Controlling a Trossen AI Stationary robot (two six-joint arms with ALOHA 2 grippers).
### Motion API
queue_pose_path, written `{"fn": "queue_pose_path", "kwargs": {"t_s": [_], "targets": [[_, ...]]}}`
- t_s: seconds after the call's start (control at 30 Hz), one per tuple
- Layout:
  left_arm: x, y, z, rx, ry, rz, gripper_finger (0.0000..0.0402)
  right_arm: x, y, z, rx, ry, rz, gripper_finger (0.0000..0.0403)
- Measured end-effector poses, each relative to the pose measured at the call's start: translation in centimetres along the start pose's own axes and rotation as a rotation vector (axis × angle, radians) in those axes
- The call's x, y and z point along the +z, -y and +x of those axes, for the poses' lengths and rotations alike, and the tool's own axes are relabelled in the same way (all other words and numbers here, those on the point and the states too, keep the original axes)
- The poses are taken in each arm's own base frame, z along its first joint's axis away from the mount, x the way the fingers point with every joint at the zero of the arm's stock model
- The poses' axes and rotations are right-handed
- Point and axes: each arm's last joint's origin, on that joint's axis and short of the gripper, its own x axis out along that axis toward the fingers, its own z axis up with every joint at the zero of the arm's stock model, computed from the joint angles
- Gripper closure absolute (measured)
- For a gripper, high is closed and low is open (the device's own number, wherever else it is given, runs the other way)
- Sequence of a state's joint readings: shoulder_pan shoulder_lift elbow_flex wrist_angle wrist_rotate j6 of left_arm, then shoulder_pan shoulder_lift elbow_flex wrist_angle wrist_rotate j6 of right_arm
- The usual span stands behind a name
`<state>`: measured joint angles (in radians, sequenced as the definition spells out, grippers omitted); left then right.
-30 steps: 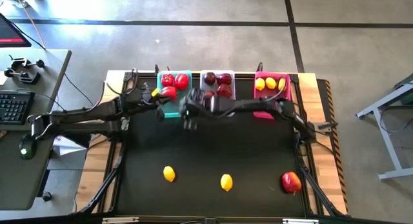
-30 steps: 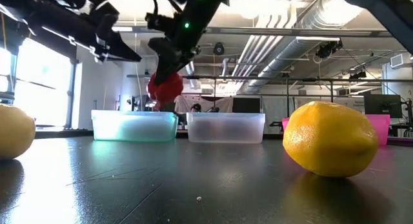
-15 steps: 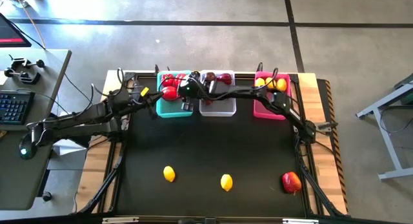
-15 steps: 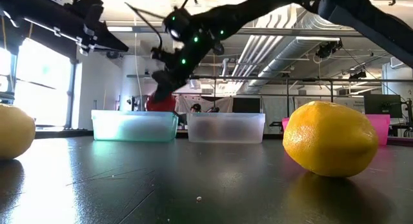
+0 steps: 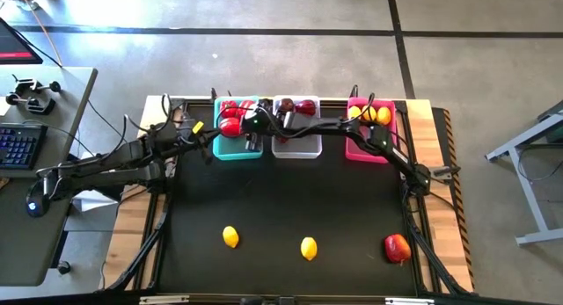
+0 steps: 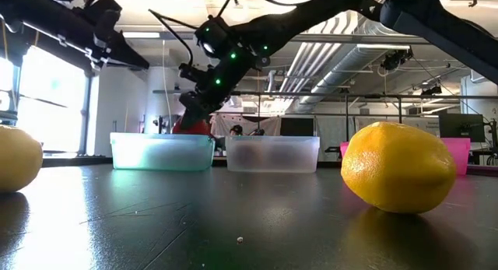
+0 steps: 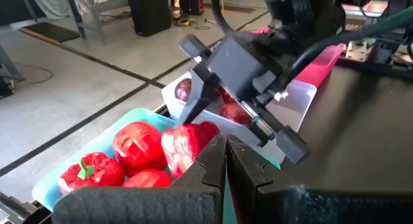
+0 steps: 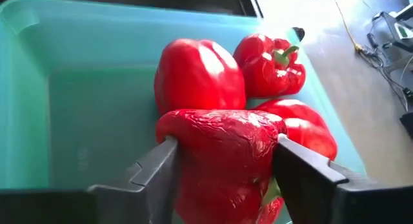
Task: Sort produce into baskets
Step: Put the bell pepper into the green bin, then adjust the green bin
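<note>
Right hand (image 8: 222,166) now lower over teal basket (image 8: 39,88), fingers loosely flanking red pepper (image 8: 219,153).

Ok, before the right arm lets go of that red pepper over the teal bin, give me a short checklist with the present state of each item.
1. Red pepper sits between the right gripper fingers: ok.
2. Pepper is inside the teal bin outline, not over the white bin: ok.
3. Bin contents match: three other red peppers already lie there: ok.
4. Pepper resting on the pile or still hanging: cannot tell.
5. Left gripper is shut, empty and beside the teal bin, close to the right arm; retreat path: cannot tell.
6. Work left on the table: two lemons and a red fruit wait near the front: ok.
</note>
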<state>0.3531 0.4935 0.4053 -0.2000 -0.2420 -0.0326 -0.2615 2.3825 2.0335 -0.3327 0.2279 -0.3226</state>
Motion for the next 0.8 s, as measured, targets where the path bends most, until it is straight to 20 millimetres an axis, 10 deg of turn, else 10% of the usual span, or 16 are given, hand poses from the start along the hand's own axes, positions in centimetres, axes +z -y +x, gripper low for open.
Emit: {"fn": "queue_pose_path", "kwargs": {"t_s": [0.47, 0.8], "targets": [[-0.1, 0.3, -0.1, -0.094, -0.008, -0.017, 0.0401, 0.2, -0.5, -0.2, -0.001, 0.004, 0.029, 0.0121], [0.1, 1.2, -0.3, -0.169, 0.006, -0.037, 0.0401, 0.4, -6.2, -1.0, 0.074, 0.005, 0.117, 0.0340]]}}
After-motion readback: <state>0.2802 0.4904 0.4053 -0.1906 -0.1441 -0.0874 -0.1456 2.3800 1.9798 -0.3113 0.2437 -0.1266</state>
